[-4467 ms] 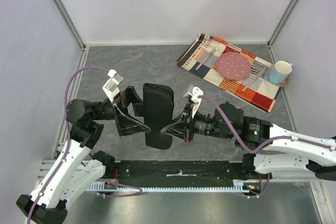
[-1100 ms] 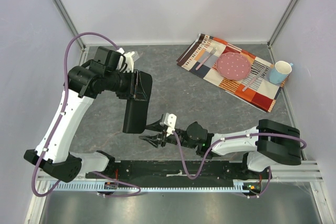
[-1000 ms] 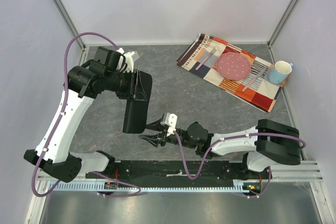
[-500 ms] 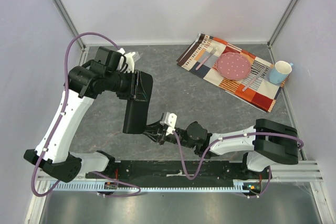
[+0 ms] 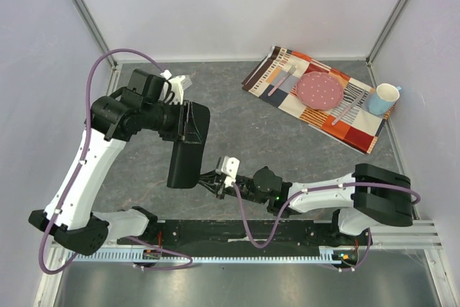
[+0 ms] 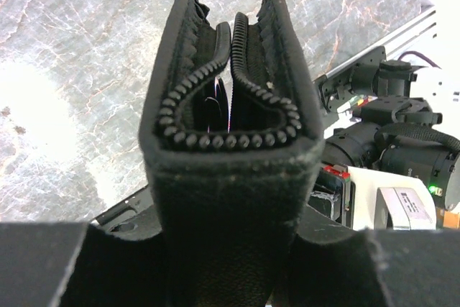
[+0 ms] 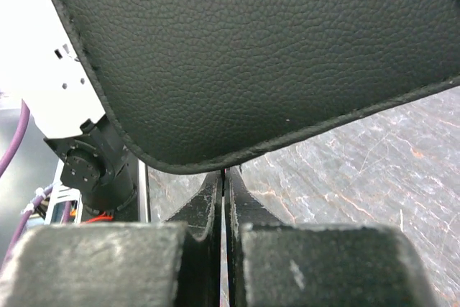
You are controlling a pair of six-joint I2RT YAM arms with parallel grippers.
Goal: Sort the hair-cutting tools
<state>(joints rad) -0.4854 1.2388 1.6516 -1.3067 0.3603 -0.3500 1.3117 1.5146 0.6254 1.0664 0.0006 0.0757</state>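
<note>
1. The left gripper (image 5: 189, 124) is clamped on the top end of the black case (image 5: 185, 159), one finger on each flat side. It holds the case up off the table (image 5: 237, 113).
2. The case hangs lengthwise from that grip, tilted, with its lower end toward the near edge of the table, left of the middle.
3. In the left wrist view the zipper (image 6: 215, 138) stands parted along the case's edge, so the two sides gape a little.
4. The hair-cutting tools cannot be made out in any view. The gap shows only dim, slim dark shapes, too dark to tell what they are.
5. The right gripper (image 7: 223, 195) has its fingers pressed together, just under the lower corner of the case. Whether anything is pinched between them cannot be told.
6. The right arm lies low along the near edge, reaching leftward to the case.
7. In the far right corner of the table lies a striped placemat (image 5: 359, 133).
8. On the placemat sit a pink plate (image 5: 320, 90), a pale fork (image 5: 282, 80) toward its left end and a pale knife (image 5: 345, 111) right of the plate.
9. A white-and-blue cup (image 5: 384, 98) stands at the mat's right end.
</note>
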